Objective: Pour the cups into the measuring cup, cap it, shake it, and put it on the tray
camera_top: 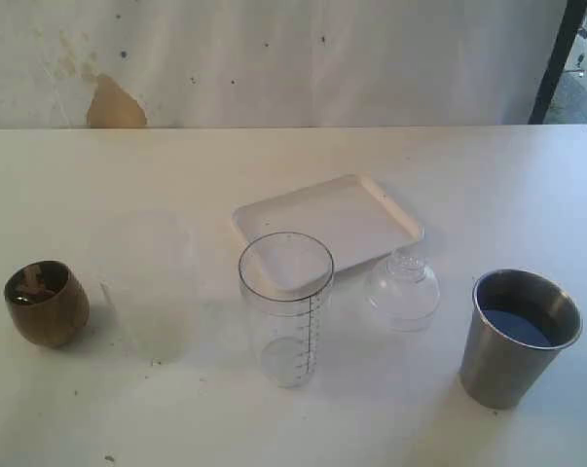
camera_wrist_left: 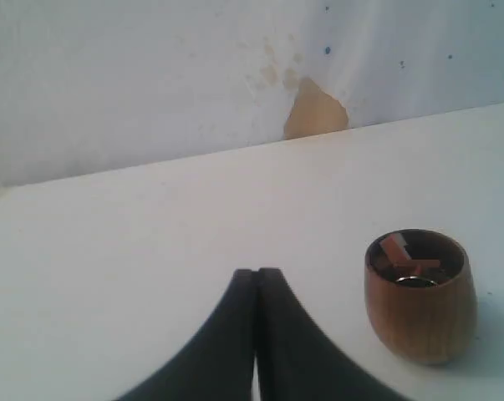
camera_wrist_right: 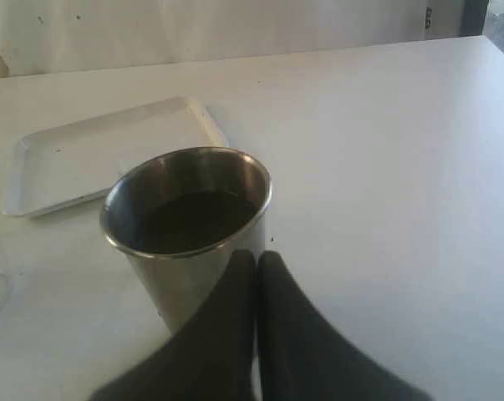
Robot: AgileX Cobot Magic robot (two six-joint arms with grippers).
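Evidently staged for pouring, the measuring cup (camera_top: pixel 285 306) stands uncapped between wooden cup (camera_top: pixel 47 304) and tumbler (camera_top: pixel 517 336), while left claw (camera_wrist_left: pixel 257 274) and right claw (camera_wrist_right: pixel 257 257) sit clenched, holding nothing.

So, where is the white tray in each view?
Exterior view: the tray lies mid-table, behind the measuring cup.
Left wrist view: not in it; only the wooden cup shows.
Right wrist view: the tray lies beyond the steel tumbler.
Shared landmark: the steel tumbler, at the exterior view's right.

Smooth black jaws, curved, tapering.
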